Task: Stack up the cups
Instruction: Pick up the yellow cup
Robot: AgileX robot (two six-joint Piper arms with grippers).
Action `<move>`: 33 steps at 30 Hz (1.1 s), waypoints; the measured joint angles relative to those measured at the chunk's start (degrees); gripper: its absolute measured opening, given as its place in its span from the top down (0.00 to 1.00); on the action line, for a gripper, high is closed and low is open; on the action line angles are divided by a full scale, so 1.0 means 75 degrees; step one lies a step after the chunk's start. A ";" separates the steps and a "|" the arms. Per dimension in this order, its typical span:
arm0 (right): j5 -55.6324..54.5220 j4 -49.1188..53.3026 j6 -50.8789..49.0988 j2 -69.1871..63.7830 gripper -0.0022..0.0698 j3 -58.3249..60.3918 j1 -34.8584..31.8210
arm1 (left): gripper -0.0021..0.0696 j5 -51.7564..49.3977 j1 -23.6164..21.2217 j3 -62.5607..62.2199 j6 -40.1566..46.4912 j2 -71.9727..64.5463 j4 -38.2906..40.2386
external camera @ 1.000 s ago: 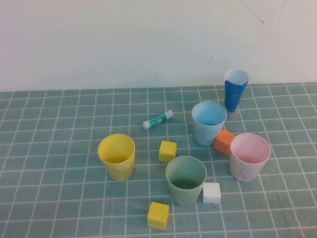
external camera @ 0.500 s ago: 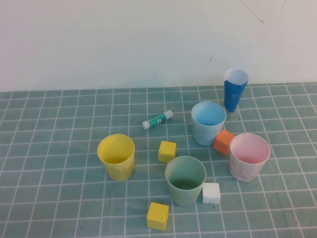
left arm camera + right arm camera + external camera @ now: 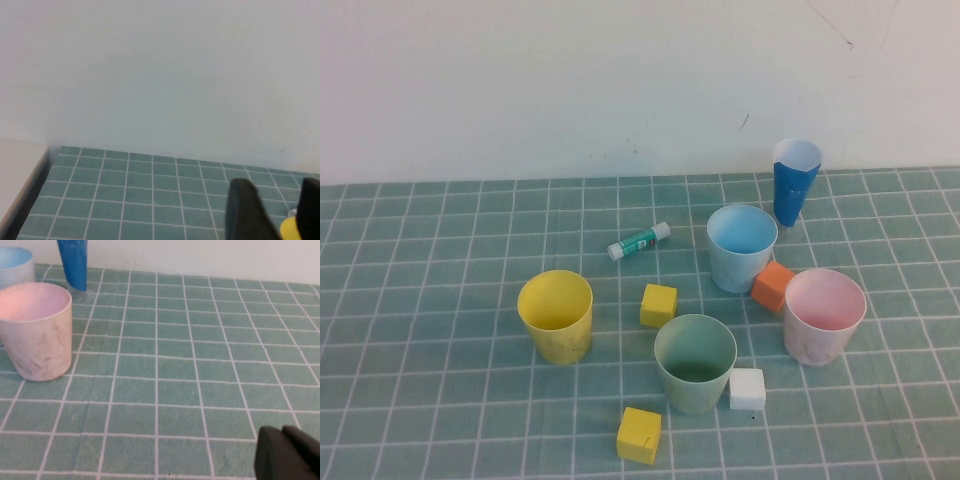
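Four cups stand apart and upright on the green checked cloth: yellow (image 3: 555,315) at left, pale green (image 3: 695,362) at front centre, light blue (image 3: 741,246) behind it, pink (image 3: 824,314) at right. Neither arm shows in the high view. My left gripper (image 3: 276,187) hangs above the cloth, open, with a bit of yellow (image 3: 289,227) showing past the gap. My right gripper (image 3: 282,432) is shut and empty, low over the cloth, well away from the pink cup (image 3: 36,330) and the blue cup (image 3: 15,266).
A narrow dark-blue cone cup (image 3: 794,182) stands behind the blue cup. A glue stick (image 3: 639,240) lies mid-table. Two yellow blocks (image 3: 658,304) (image 3: 639,434), an orange block (image 3: 773,285) and a white block (image 3: 747,388) sit among the cups. A white wall runs along the back.
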State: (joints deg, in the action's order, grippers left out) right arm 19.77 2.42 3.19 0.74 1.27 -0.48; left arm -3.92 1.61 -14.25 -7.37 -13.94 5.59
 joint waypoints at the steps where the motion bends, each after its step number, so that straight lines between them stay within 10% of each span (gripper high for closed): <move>1: 0.0000 0.0000 0.0000 0.0000 0.97 0.0000 0.0000 | 0.72 0.0127 0.0000 0.0000 -0.0378 -0.0180 -0.0432; 6: 0.0000 0.0000 0.0000 0.0000 0.97 0.0000 0.0000 | 0.20 0.1345 0.0475 0.0000 -0.1892 -0.1065 -0.1936; 10: 0.0000 0.0000 -0.0003 0.0000 0.97 0.0000 0.0000 | 0.07 0.2383 0.0980 0.0000 -0.2073 -0.1909 -0.2374; 18: 0.0000 0.0000 -0.0016 0.0000 0.97 0.0000 0.0000 | 0.16 0.2882 0.1532 -0.0286 -0.3339 -0.3661 -0.2871; 33: 0.0000 0.0000 -0.0016 0.0000 0.97 0.0000 0.0000 | 0.33 -0.2493 0.3206 -0.4586 -0.4874 -0.6984 -0.4488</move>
State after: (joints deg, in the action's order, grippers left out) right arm 19.77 2.42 3.07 0.74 1.27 -0.48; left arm -22.62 25.65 -48.64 -43.93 -66.33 -28.07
